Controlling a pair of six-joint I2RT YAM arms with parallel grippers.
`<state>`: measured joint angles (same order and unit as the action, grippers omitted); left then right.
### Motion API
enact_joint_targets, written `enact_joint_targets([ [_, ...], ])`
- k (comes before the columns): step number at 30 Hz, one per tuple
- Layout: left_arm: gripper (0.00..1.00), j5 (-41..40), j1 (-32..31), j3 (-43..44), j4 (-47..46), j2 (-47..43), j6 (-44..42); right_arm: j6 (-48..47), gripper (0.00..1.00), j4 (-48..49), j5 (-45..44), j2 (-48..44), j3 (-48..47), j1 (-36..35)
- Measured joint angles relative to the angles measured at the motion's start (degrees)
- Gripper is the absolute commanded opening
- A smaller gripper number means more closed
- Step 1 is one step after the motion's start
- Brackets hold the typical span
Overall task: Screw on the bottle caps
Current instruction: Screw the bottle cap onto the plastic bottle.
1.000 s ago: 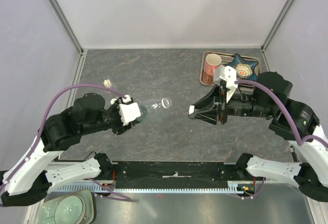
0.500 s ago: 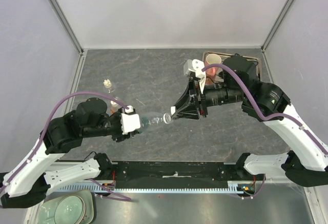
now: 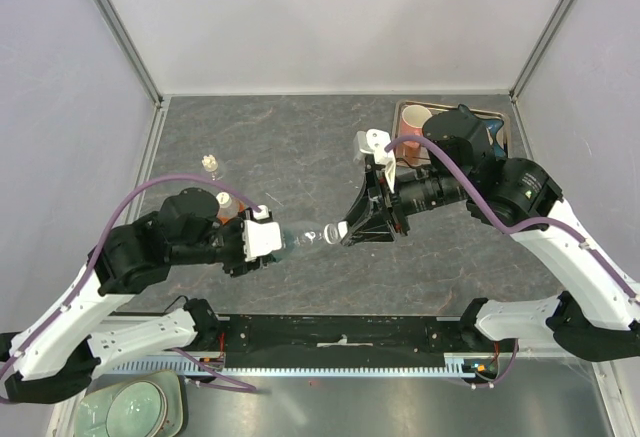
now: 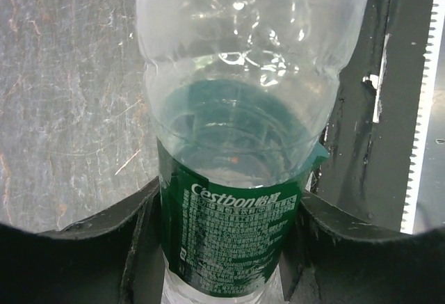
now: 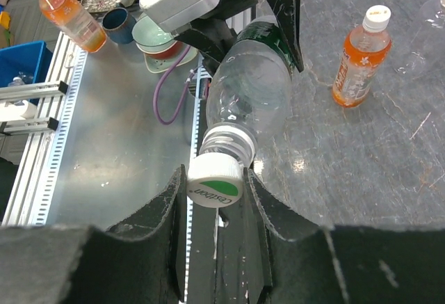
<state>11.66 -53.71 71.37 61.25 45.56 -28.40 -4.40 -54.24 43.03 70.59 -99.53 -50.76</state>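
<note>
L gripper [image 3: 258, 244] clamped round the green-label bottle [image 4: 236, 144] at its label, bottle lying sideways in the air; R gripper [image 3: 346, 229] at the bottle's mouth, pinching a white cap [image 5: 215, 183] against the threaded neck (can't tell if threads have caught); capped orange bottle [image 5: 360, 57] stands upright nr the green-label bottle's base end.

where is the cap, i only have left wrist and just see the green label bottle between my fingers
observer: The white cap is pinched in the right gripper, right at the mouth of the green label bottle.
operator: is it threaded on yet
observer: Not seated; the bare neck threads show below it.
operator: what about the orange bottle
observer: The orange bottle stands upright on the table, capped.
</note>
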Motion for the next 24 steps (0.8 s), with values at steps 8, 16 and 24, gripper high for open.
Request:
enact_joint_targets([
  [8, 0.5, 1.0, 0.9, 0.1, 0.0, 1.0, 0.0, -1.2, 0.2, -1.5, 0.0, 1.1, -1.7, 0.1],
  [16, 0.5, 1.0, 1.6, 0.2, 1.2, 1.7, 0.0, -1.9, 0.18, -2.8, -2.0, 2.2, -2.2, 0.2],
  [24, 0.5, 1.2, 2.3, 0.5, 0.6, 2.5, 0.0, -2.3, 0.19, -1.2, -8.9, 1.1, -2.2, 0.1],
])
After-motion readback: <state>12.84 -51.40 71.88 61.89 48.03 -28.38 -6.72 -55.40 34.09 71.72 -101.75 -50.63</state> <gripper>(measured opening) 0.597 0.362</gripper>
